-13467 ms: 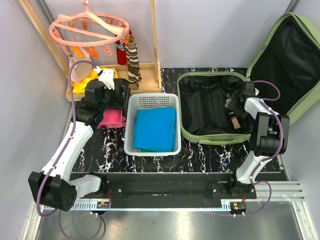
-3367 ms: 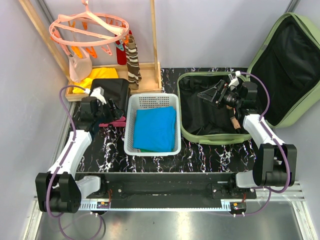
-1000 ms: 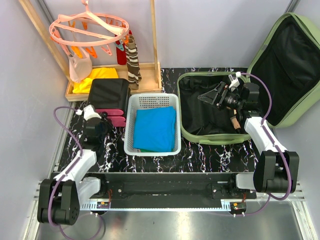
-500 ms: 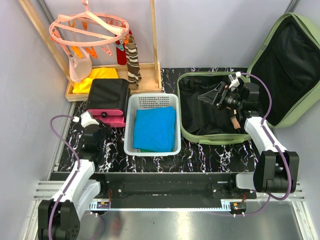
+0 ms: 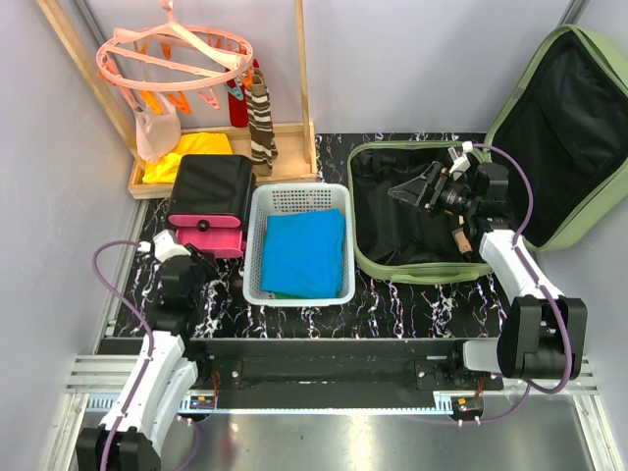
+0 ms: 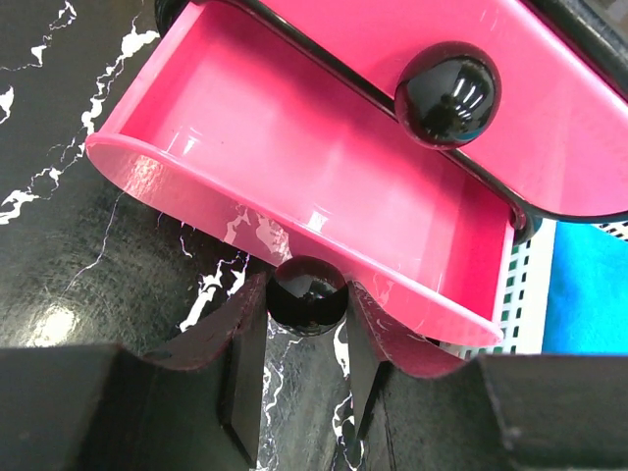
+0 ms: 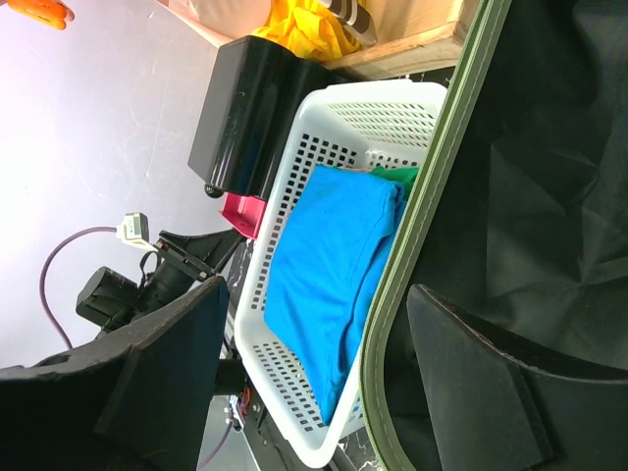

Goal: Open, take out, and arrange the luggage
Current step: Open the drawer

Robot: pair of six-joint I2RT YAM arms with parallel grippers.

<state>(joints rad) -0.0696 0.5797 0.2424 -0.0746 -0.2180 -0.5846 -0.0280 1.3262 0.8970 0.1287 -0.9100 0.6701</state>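
Right of the white basket, the green fabric suitcase lies open: stiff and bulky, I'd say, best gripped at its rim. Right tool gapes over it; left tool pinches a drawer knob.

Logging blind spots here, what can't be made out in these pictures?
Top view: luggage floor under the right arm.
Top view: anything under the blue cloth in the basket.
Left wrist view: back of the pink drawer held by its knob, under the drawer above.
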